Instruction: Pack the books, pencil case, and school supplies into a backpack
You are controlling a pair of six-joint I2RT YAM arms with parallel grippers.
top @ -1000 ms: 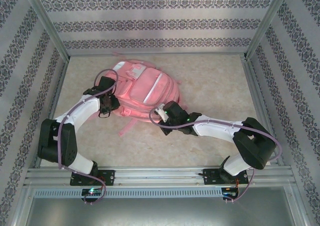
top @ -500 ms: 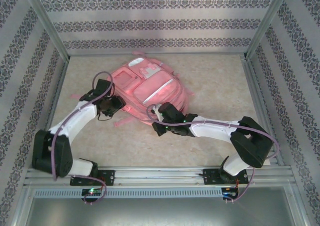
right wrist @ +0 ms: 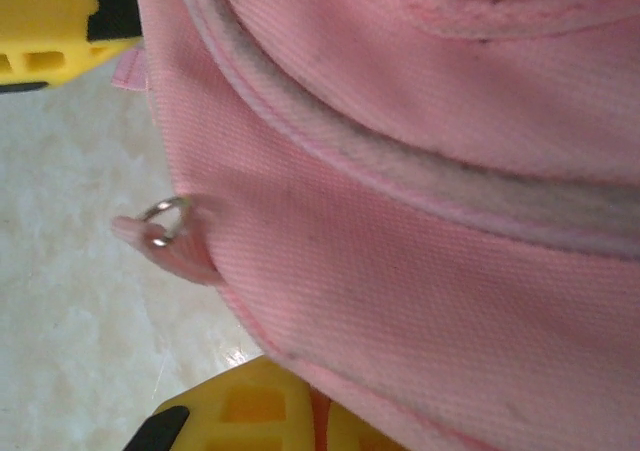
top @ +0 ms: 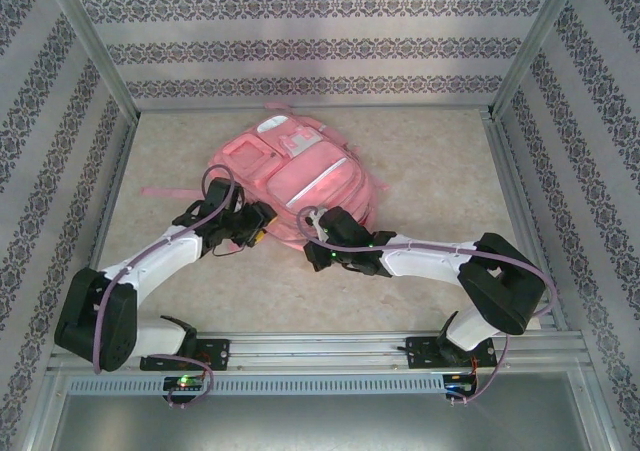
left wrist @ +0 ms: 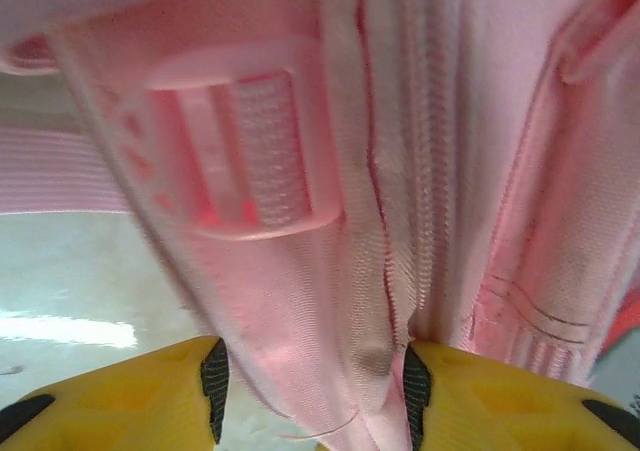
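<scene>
Top external view: a pale marbled table [top: 430, 171], patterned walls [top: 300, 51] on three sides, and the backpack [top: 300, 166] lying flat at mid-table, toward the far edge. Both arms reach low to its near edge: left gripper [top: 256, 233] parted around a zipper seam [left wrist: 375, 221], right gripper [top: 312, 223] clamped on fabric just beside it.
</scene>
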